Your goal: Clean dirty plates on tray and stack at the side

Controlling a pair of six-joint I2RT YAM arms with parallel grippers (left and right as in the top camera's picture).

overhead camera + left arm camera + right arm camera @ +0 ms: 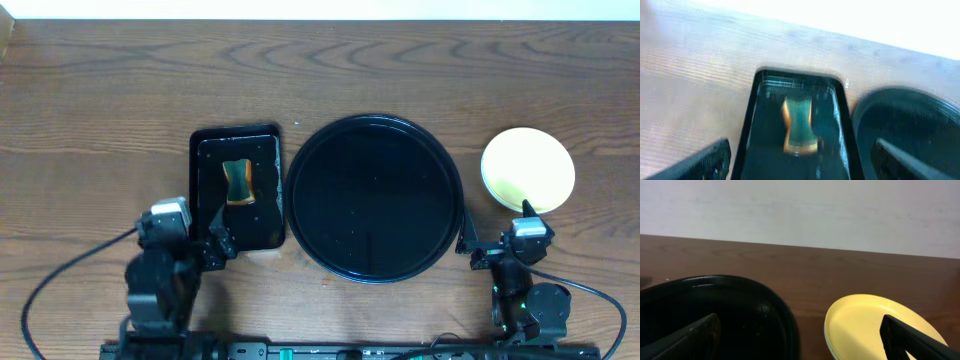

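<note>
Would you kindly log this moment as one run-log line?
tray: no plates on it | yellow plate: on table, right of tray | left claw: open | right claw: open

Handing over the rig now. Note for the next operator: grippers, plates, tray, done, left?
Left gripper: open, empty, by the near corner of the rectangular tray holding the sponge.
Right gripper: open, empty, between the round tray and the yellow plate.
Round tray: no plates on it.
Yellow plate: on the table, right of the round tray, looks clean; a pale rim beneath hints at a stack, count unclear.
Done: tray cleared. Left: likely nothing; confirm the stack.
</note>
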